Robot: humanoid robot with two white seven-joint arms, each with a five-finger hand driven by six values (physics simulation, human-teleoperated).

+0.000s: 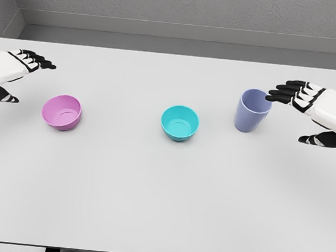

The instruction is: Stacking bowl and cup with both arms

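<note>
The left hand [12, 75] hovers with fingers spread, holding nothing, near the pink bowl [61, 111]. The teal bowl [179, 122] sits mid-tabletop [160, 208]. The cup [252, 110] stands upright just right of it, with the right hand [315, 113] open just beside its rim.

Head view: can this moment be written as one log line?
left hand open, by pink bowl | right hand open, beside purple cup | teal bowl centre | nothing stacked
</note>
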